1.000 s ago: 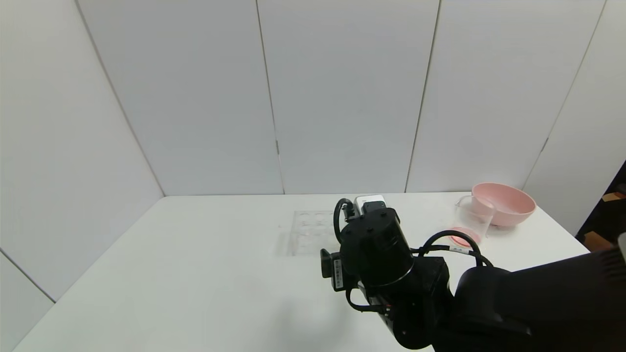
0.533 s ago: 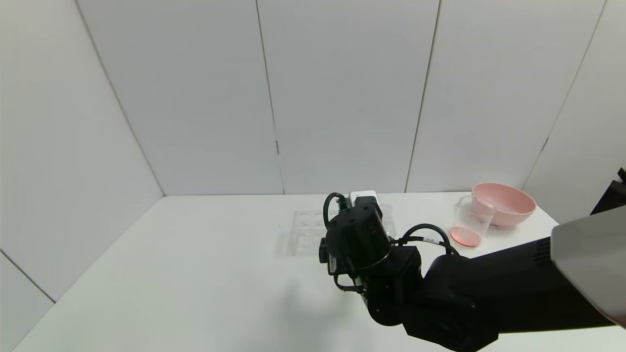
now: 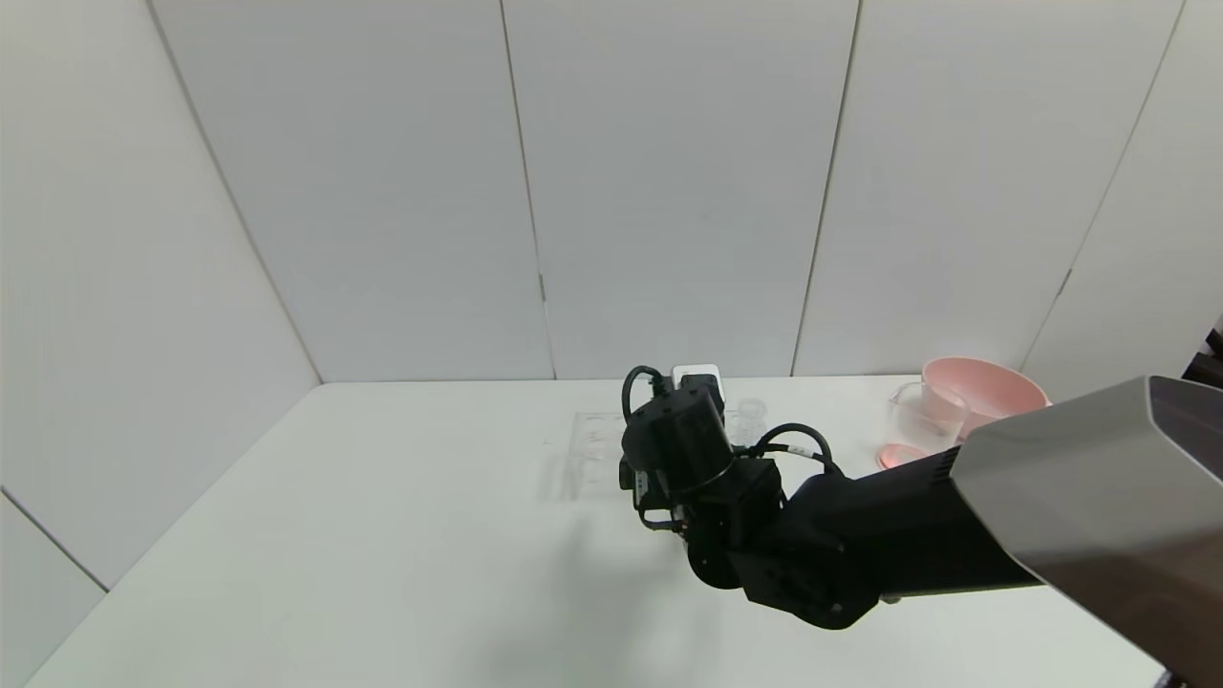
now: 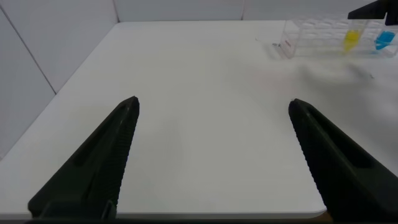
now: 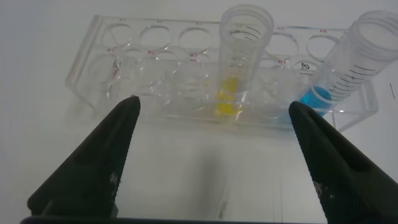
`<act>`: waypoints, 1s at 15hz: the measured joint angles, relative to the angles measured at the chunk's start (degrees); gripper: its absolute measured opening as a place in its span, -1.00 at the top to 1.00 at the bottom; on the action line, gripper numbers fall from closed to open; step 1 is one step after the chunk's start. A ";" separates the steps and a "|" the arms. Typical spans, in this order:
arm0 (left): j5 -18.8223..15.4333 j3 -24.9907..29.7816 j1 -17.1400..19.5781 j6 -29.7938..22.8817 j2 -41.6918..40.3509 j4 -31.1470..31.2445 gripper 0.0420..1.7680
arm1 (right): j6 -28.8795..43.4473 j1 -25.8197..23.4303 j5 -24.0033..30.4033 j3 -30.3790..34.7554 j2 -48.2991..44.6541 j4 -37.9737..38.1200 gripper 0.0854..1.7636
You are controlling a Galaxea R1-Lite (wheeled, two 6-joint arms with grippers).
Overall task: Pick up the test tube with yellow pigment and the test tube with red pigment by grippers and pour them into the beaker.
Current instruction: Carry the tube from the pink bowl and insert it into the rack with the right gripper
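The test tube with yellow pigment (image 5: 239, 62) stands upright in a clear rack (image 5: 124, 68); the left wrist view also shows the tube (image 4: 352, 40). My right gripper (image 5: 212, 106) is open just in front of the rack, facing the yellow tube, with nothing between its fingers. In the head view the right wrist (image 3: 678, 440) hides its fingers and most of the rack (image 3: 592, 459). The beaker (image 3: 917, 420), with pink-red liquid in its base, stands at the far right. My left gripper (image 4: 212, 102) is open and empty over the table's near left part. The test tube with red pigment is out of view.
A blue-tipped tube (image 5: 348, 62) leans in the rack beside the yellow one. A pink bowl (image 3: 989, 392) sits behind the beaker at the table's far right corner. My right forearm (image 3: 955, 535) crosses the right half of the table. White walls close the back and left.
My right arm has reached forward and to the left, bringing its wrist up to the rack. The forearm now covers part of the beaker's base.
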 joint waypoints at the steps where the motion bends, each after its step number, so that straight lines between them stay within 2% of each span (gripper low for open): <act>1: 0.00 0.00 0.00 0.00 0.00 0.00 -0.94 | -0.30 -0.66 0.00 -1.08 1.01 -0.02 -0.94; 4: 0.00 0.00 0.00 0.00 0.00 0.00 -0.94 | -1.97 -2.49 0.22 -3.97 3.96 -1.54 -0.94; 8: -0.02 0.00 0.00 0.00 0.00 0.00 -0.94 | -7.33 -4.05 1.28 -5.52 7.06 -9.58 -0.94; 15: 0.00 0.00 0.00 0.00 0.00 0.00 -0.94 | -7.66 -4.39 1.34 -5.07 8.07 -9.86 -0.94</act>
